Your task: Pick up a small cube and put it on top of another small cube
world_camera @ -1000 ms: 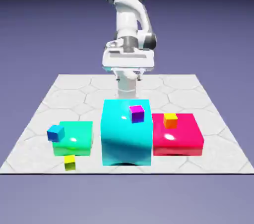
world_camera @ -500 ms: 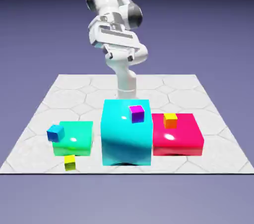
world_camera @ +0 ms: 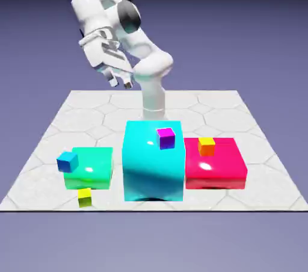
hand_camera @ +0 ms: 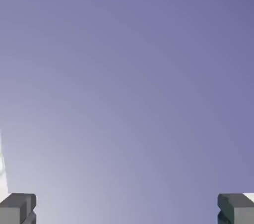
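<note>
1. A glossy white shell, like moulded plastic, is seen on the arm point(world_camera: 150, 69), with darker glossy caps at its joints.
2. The fingertips point(hand_camera: 18, 208) are shown matt grey, with nothing but the smooth blue-violet backdrop between the jaws.
3. The table point(world_camera: 66, 120), well below the jaws, is finished in pale, faintly sheened tiles.
4. A wet-looking gloss with bright highlights is carried by the cyan block point(world_camera: 153, 168), the green block point(world_camera: 90, 168) and the pink block point(world_camera: 215, 165).
5. The small cube point(world_camera: 85, 197) is rendered smooth and lime-yellow.
</note>
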`<state>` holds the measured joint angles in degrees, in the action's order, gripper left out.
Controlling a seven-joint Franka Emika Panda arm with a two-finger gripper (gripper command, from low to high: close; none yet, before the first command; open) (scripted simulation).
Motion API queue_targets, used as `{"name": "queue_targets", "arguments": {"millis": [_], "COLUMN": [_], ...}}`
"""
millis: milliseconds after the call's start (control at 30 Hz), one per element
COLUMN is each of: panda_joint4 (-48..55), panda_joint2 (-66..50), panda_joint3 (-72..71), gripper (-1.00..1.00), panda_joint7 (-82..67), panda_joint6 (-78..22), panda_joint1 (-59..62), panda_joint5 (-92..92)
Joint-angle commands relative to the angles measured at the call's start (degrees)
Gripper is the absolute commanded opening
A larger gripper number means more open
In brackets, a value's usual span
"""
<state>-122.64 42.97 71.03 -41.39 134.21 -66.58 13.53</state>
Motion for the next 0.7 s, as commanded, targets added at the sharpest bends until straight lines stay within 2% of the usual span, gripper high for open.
{"name": "queue_targets", "arguments": {"millis": [0, 667], "panda_joint4": [1.12, 23.55], "panda_joint2": [0.30, 6.33], "panda_joint3": [2.08, 43.61], "gripper": [0.00, 0.00], "panda_joint7": [-2.45, -51.48], "panda_joint6": [-1.16, -24.43], "panda_joint1": [-1.93, -40.45], "panda_joint5": [0.40, 8.31]}}
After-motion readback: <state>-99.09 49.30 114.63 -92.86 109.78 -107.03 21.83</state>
